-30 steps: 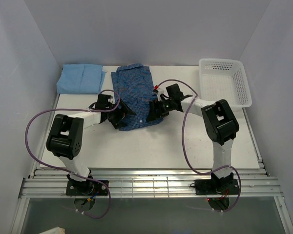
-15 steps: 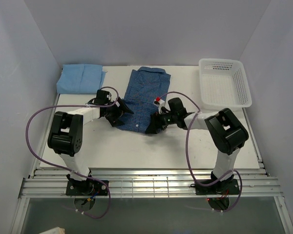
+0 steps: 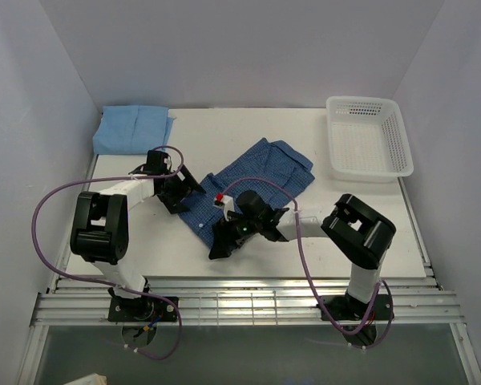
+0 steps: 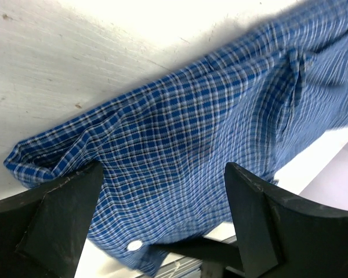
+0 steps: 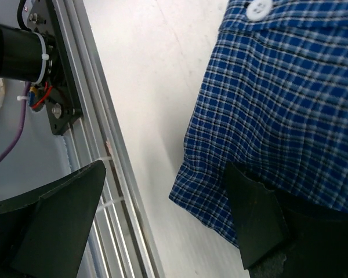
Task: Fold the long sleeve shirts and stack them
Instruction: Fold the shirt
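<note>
The dark blue checked long sleeve shirt lies folded and slanted across the table's middle, collar end toward the back right. The plain light blue shirt lies folded at the back left corner. My left gripper is open at the checked shirt's left end. In the left wrist view the checked cloth fills the space between my open gripper's fingers. My right gripper is open low over the shirt's near corner. There the cloth's corner lies beside the right finger of my right gripper.
A white mesh basket stands at the back right. Metal rails run along the table's front edge, close to my right gripper. White walls close in the table at the left, back and right.
The checked shirt has slid toward the front and turned onto a diagonal. My right gripper has swung down and to the left with it. My left gripper has shifted slightly left.
</note>
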Available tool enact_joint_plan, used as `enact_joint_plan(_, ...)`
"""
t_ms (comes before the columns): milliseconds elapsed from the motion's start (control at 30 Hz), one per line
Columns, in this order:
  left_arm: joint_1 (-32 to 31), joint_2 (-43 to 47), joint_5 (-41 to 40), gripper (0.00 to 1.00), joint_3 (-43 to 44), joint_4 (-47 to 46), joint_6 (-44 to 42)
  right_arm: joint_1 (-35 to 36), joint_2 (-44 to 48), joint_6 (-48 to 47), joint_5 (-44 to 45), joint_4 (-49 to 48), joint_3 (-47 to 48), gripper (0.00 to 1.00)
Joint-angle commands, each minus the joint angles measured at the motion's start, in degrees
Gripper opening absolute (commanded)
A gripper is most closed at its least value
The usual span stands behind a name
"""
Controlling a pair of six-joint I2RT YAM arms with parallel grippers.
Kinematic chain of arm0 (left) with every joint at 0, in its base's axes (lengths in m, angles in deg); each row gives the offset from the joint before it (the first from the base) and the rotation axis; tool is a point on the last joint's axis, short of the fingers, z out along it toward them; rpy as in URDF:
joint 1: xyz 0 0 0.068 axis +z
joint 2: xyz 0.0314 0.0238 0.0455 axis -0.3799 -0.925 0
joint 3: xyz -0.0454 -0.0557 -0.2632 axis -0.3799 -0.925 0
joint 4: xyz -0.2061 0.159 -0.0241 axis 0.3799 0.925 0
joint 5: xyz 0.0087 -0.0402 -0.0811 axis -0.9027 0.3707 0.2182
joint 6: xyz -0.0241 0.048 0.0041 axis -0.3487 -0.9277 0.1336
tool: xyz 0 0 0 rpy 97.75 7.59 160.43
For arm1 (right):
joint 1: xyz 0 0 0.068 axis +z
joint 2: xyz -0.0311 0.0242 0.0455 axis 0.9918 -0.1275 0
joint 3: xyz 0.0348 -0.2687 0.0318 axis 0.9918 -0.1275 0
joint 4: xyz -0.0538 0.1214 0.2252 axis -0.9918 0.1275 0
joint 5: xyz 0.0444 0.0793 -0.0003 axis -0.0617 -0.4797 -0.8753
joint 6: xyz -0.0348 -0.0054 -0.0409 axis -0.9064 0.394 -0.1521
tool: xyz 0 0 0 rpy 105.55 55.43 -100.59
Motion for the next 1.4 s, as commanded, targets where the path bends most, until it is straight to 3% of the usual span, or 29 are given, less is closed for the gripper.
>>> enact_joint_plan(0, 1.3, -2.9, -9.7, 0.98, 0.1, 1.8, -4.1, 4.0, -4.9, 4.1, 4.0, 8.4, 2.1, 0.90)
enact_joint_plan(167, 1.3, -5.1, -9.3, 0.98, 1.3, 0.0, -3.2, 5.6, -6.1, 8.3, 9.9, 9.5, 5.9, 0.90)
enact_joint_plan(300, 1.4, -5.8, -8.1, 0.98, 3.4, -1.5, -3.3, 5.7, 0.6, 7.8, 15.6, 9.4, 6.2, 0.90)
enact_joint_plan(400, 1.4, -5.3, -1.9, 0.98, 6.2, -3.5, -4.0, 5.7, 4.3, 5.1, 15.3, 12.0, 9.8, 0.90)
enact_joint_plan(567, 1.4, -0.1, 1.8, 0.98, 6.9, -2.7, -2.9, 2.3, 10.4, 1.1, 15.4, 18.2, 14.2, 0.90)
enact_joint_plan(800, 1.4, 14.3, 2.1, 0.98, -1.4, 2.3, 0.0, -7.5, 19.9, -1.3, 12.6, 22.2, 11.3, 0.90)
enact_joint_plan(1000, 1.3, 26.2, 0.8, 0.98, -12.6, 5.2, 3.8, -15.8, 20.9, -5.3, 12.6, 25.9, 11.4, 0.90)
enact_joint_plan(1200, 1.3, 26.8, 1.9, 0.98, -20.7, 2.3, 6.3, -20.0, 19.8, -6.3, 11.4, 27.3, 12.1, 0.90)
enact_joint_plan(1367, 1.3, 23.2, 6.4, 0.98, -25.4, -8.7, 8.3, -20.3, 17.9, -7.2, 10.6, 30.1, 13.8, 0.90)
